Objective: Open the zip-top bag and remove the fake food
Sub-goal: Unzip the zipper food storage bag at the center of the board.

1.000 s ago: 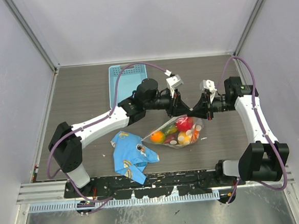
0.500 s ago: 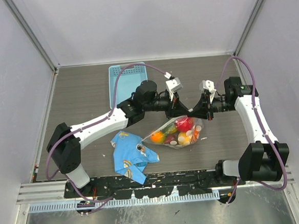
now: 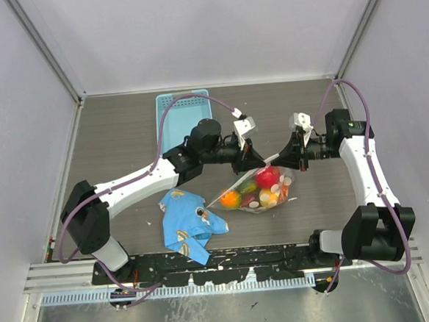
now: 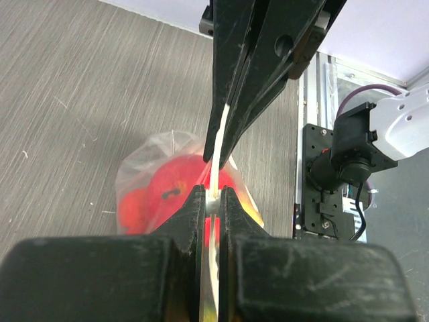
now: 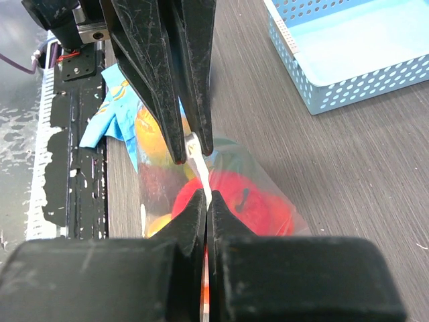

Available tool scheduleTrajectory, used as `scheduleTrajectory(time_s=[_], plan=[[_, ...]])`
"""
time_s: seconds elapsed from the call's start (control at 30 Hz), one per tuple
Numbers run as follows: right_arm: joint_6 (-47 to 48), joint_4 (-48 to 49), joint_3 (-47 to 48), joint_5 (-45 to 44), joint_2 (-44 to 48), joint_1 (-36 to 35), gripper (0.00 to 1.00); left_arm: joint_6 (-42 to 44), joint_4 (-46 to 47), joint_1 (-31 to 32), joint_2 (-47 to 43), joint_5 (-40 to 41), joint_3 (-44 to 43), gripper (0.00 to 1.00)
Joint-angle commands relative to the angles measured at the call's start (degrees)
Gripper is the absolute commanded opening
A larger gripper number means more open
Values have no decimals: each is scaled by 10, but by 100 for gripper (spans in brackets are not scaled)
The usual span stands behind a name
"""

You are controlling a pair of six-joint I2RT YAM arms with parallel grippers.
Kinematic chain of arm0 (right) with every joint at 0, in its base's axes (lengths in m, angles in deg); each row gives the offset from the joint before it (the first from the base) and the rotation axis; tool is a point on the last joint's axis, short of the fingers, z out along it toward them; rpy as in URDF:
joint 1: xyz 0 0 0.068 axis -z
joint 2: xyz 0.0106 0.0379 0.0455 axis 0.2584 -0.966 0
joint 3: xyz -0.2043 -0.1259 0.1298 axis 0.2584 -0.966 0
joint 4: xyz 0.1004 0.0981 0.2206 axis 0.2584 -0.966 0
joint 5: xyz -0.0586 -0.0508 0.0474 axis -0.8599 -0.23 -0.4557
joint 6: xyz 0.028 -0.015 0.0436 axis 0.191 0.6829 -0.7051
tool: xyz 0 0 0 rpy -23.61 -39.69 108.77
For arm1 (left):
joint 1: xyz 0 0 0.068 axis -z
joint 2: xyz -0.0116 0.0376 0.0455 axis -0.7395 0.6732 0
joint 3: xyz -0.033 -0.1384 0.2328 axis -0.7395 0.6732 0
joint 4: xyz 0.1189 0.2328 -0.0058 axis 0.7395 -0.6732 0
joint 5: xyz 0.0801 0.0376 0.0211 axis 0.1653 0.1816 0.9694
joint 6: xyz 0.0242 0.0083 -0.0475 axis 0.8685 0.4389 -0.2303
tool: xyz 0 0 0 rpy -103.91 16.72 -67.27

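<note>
Now left gripper [image 3: 261,160] and right gripper [image 3: 280,158] pinch the soft, slippery bag [image 3: 255,199] by its zip strip [image 4: 214,168], above the light fruit [image 3: 267,177].

White arms [image 3: 139,185], black joints [image 3: 207,133], purple cables [image 3: 195,96]

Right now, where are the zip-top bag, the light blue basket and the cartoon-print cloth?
zip-top bag [image 4: 154,147], left wrist view, clear upper wall of the pouch.
light blue basket [image 3: 185,113], top external view, bare floor.
cartoon-print cloth [image 3: 189,223], top external view, middle of the crumpled fabric.
</note>
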Motion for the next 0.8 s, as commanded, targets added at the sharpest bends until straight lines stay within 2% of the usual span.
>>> scheduleTrajectory(time_s=[0.0, 0.6, 0.77], plan=[[-3, 1, 30, 28, 3, 10, 1, 19, -13, -6, -34, 14, 13, 0], [-12, -7, 70, 28, -14, 31, 1, 22, -16, -16, -60, 20, 42, 0], [21, -46, 97, 22, -33, 30, 1, 21, -16, -19, -68, 20, 55, 0]])
